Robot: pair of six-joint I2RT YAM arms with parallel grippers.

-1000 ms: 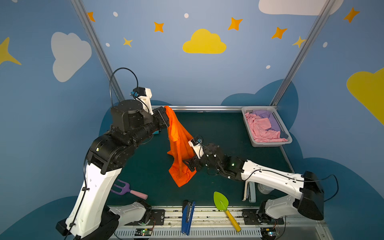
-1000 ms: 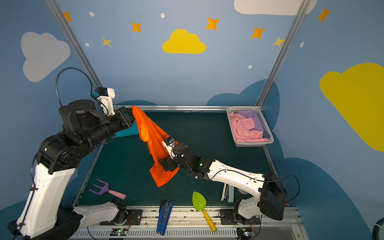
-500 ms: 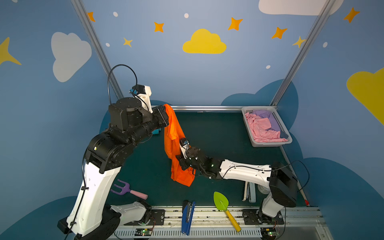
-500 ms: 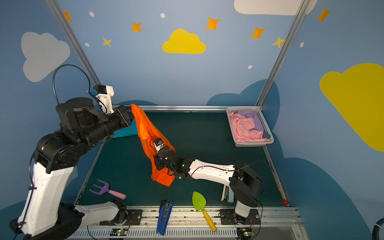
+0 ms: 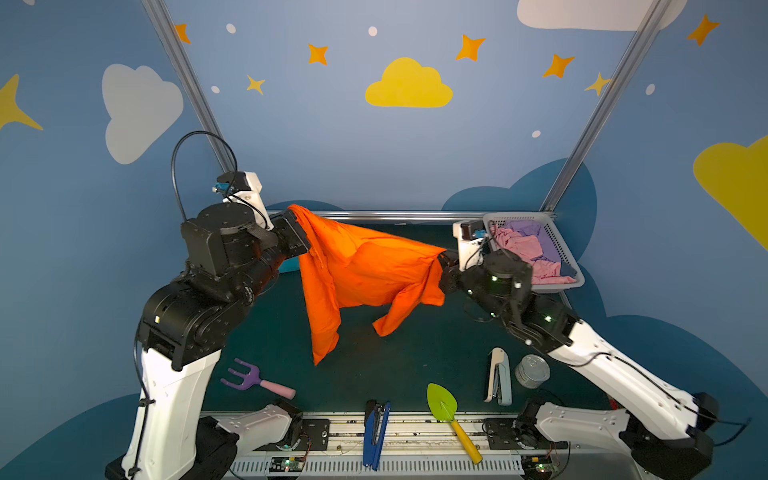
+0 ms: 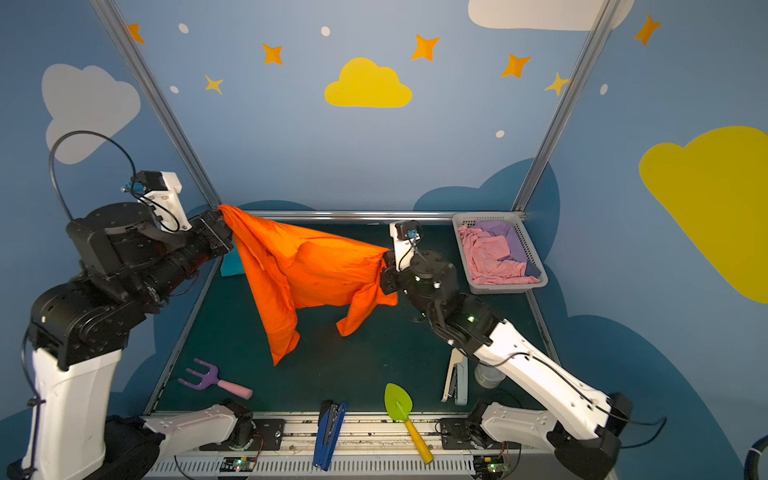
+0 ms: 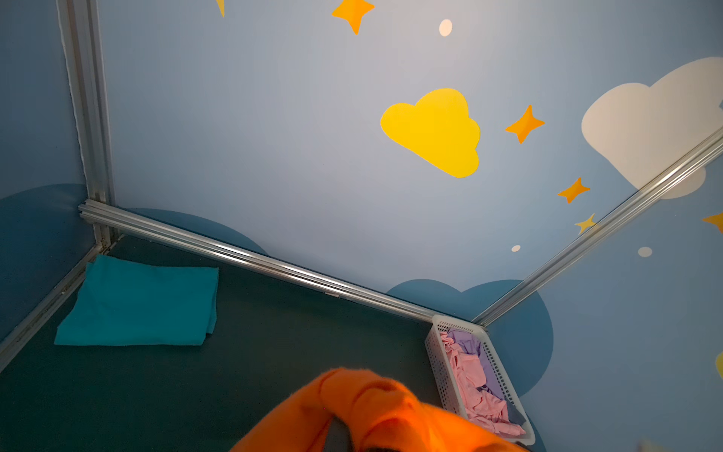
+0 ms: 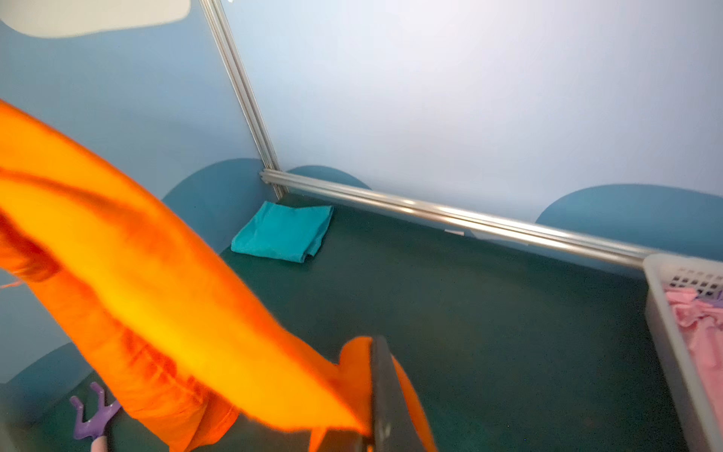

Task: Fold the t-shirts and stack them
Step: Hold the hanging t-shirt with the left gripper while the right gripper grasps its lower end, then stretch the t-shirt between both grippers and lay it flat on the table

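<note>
Left gripper (image 5: 298, 232), left of centre in both top views, is clamped on a bunched corner of the orange shirt (image 5: 365, 270). The right gripper (image 5: 444, 266), right of centre, is pinched tight on the opposite edge. The shirt hangs stretched between them above the dark green mat (image 5: 415, 353). It is soft, matte and creased, and its top edge sags slightly. One long fold droops to a point at lower left, and a narrower flap dangles near the right gripper. The teal shirt (image 7: 137, 305), at the left of the left wrist view, lies folded into a flat rectangle in the mat's corner where metal rails meet. A white lattice basket (image 5: 519, 216), right of centre in both top views, holds crumpled pink and purple cloth.
</note>
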